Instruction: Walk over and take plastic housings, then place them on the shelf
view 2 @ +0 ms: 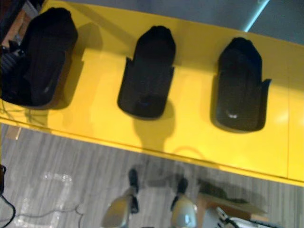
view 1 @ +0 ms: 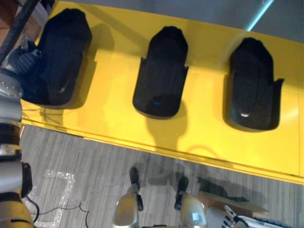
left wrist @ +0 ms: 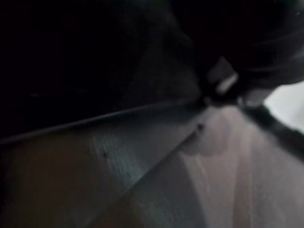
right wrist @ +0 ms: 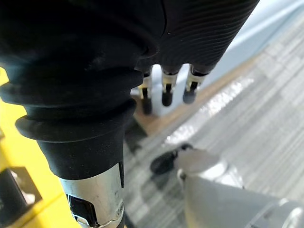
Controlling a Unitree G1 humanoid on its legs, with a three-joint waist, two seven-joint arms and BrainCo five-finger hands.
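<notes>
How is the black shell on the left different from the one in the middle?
The left housing has the robot's left hand right at its side, while the middle housing sits alone with no hand near it. The middle housing shows a small blue spot near its lower end; the left housing shows none. Both are black and look the same shape, but only the middle one rests on the yellow surface.
</notes>
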